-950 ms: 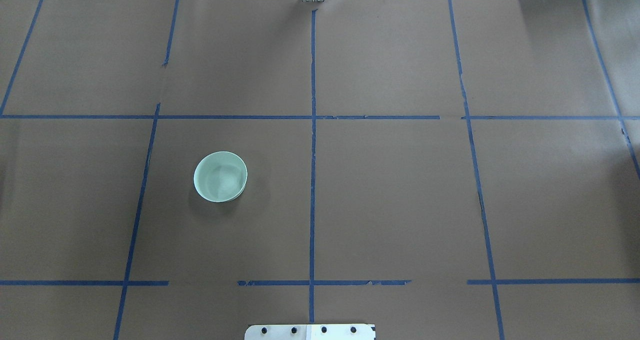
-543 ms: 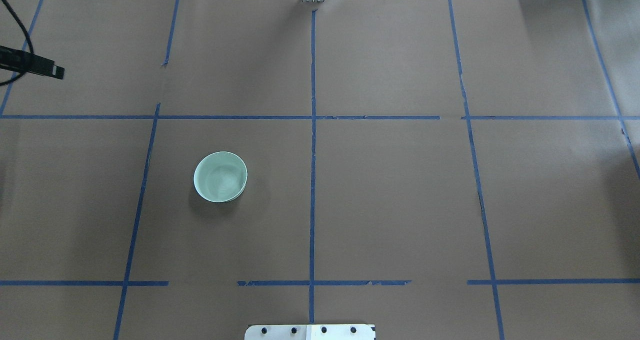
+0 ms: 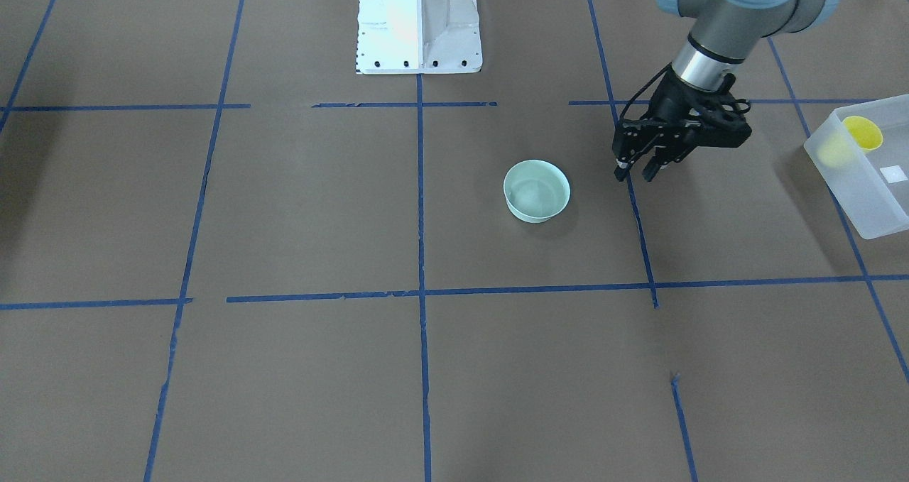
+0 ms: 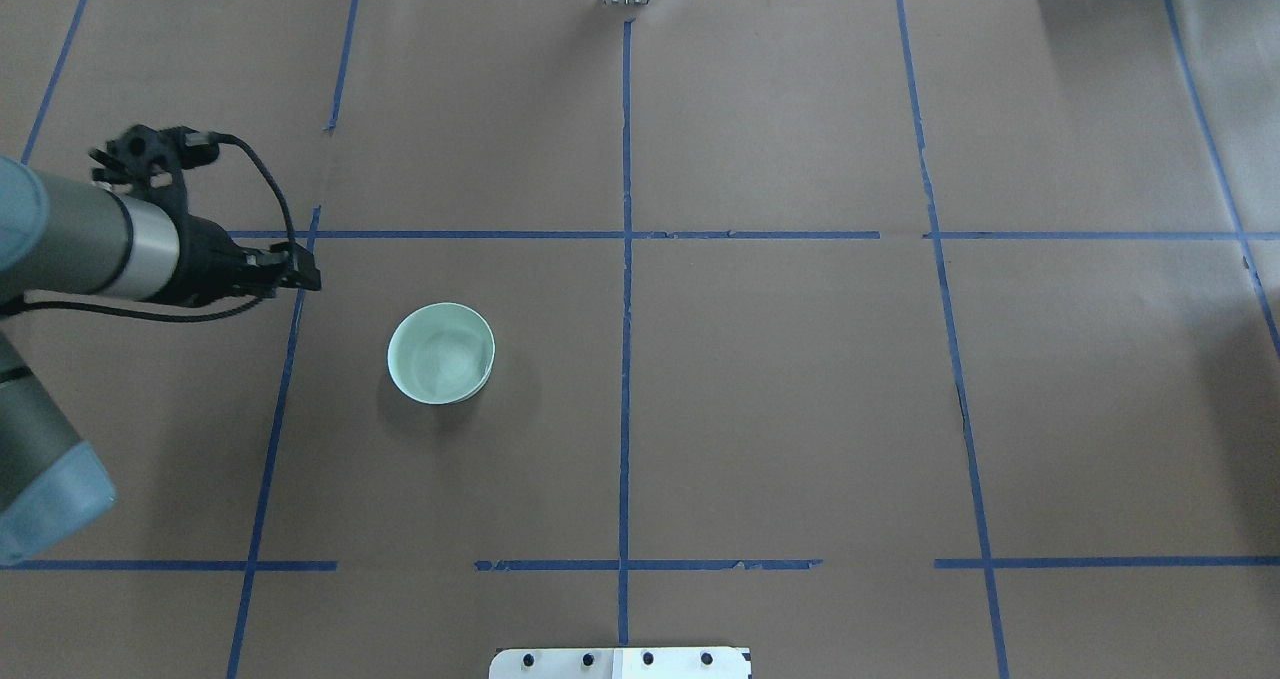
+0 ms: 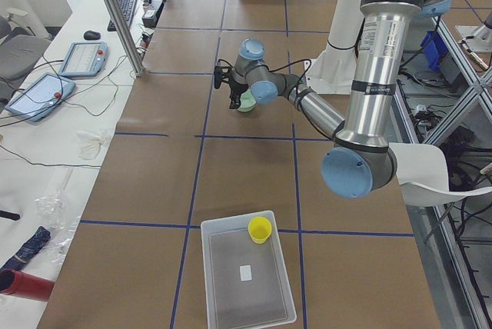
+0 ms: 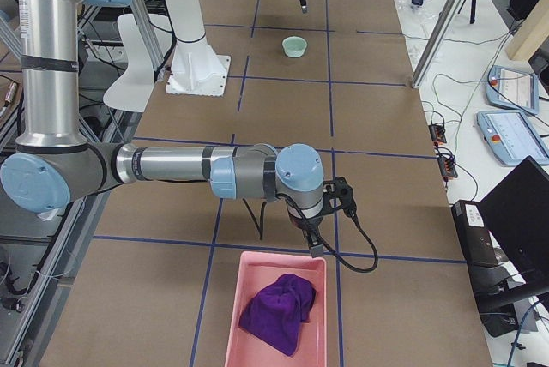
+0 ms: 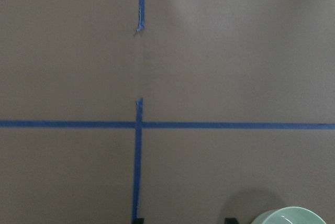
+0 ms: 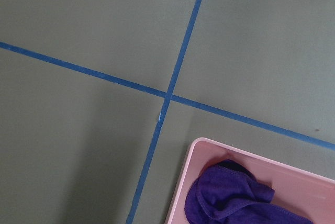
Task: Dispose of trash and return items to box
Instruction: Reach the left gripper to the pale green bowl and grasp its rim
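Two fingers of left gripper (image 3: 634, 176) stand apart, holding nothing, near mint bowl (image 3: 537, 191) upright on table (image 3: 284, 219). Bowl likely light, stiff, slick plastic; pinch across rim wall. Well apart, yellow cup (image 3: 862, 133) sits in box (image 3: 845, 178). Judged: no obstacle between bowl and box.

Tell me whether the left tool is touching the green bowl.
Apart. The front-facing view shows a strip of bare brown paper between the left tool and the bowl; the overhead view shows the same gap.
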